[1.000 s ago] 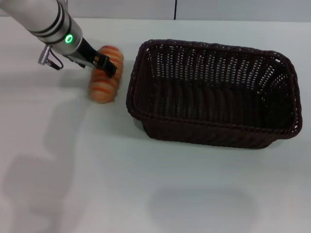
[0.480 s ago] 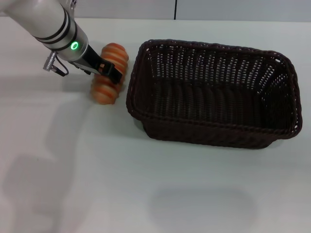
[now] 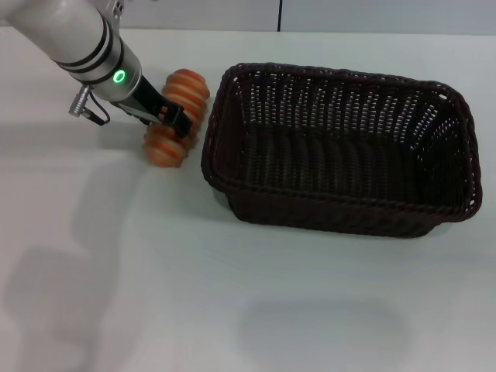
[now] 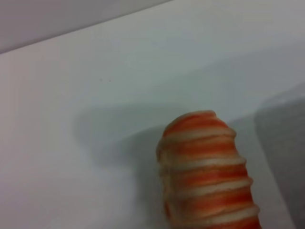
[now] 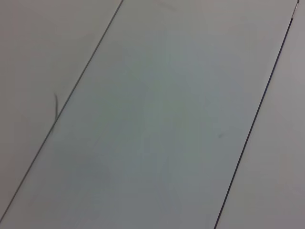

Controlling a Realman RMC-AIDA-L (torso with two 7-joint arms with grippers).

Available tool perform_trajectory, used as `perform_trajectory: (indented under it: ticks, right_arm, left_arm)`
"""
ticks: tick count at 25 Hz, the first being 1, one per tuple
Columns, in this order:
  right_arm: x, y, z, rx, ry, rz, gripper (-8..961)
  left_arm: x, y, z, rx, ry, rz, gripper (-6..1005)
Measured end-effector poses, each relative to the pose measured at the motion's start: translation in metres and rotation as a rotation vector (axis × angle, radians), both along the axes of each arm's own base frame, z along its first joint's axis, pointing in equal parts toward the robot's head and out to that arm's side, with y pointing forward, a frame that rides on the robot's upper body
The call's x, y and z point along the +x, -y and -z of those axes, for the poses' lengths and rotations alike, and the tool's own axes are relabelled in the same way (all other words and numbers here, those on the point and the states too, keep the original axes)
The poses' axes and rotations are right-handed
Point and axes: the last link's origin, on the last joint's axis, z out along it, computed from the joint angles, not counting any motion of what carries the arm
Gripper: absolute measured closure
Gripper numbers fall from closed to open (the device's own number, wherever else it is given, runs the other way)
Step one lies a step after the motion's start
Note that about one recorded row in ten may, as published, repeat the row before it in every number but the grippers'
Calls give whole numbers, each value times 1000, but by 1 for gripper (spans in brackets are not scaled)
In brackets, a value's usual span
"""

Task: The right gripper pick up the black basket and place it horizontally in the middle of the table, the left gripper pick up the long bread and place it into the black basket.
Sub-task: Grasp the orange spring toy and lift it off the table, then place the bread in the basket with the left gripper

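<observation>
The long bread [image 3: 188, 88], orange with cream stripes, lies on the white table [image 3: 155, 279] just left of the black basket [image 3: 341, 209]. My left gripper [image 3: 175, 119] reaches in from the upper left and its black fingers close across the loaf's middle. The loaf's far end is tilted toward the basket's rim. The left wrist view shows one rounded end of the bread [image 4: 205, 167] up close above the table [image 4: 71, 95]. The basket lies lengthwise, right of centre, and is empty. The right gripper is out of view.
The basket's braided rim [image 3: 209, 124] is close beside the loaf. The table's far edge [image 3: 325, 32] meets a grey wall. The right wrist view shows only pale panels with thin dark seams [image 5: 257, 114].
My left gripper has moved right and down across the loaf's middle. The loaf's far end has swung right, toward the basket. The basket has not moved.
</observation>
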Motion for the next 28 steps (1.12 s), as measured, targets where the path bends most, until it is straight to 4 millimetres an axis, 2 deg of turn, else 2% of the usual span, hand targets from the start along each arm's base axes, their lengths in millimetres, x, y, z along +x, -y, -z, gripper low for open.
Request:
perform_trajectory:
  ticks: [5, 12, 16, 19, 23, 25, 28]
  right_arm:
    - [-1, -1, 0, -1, 1, -6, 416]
    - [-3, -2, 2, -7, -1, -13, 416]
    - [-3, -2, 2, -8, -2, -13, 416]
    - [-3, -1, 2, -8, -2, -10, 416]
    - [-3, -1, 3, -9, -2, -9, 416]
    - [-3, -1, 3, -9, -3, -11, 416]
    - [-3, -2, 3, -10, -3, -14, 416]
  left_arm:
    - [-2, 2, 2, -16, -12, -4, 397]
    - [-2, 8, 12, -88, -117, 68, 486]
    - [1, 8, 10, -79, -129, 98, 522]
    - [6, 8, 2, -43, -124, 149, 544]
    - [18, 12, -24, 45, -79, 224, 592]
    - [21, 14, -29, 55, -72, 234, 613]
    - [35, 20, -42, 80, -44, 277, 644]
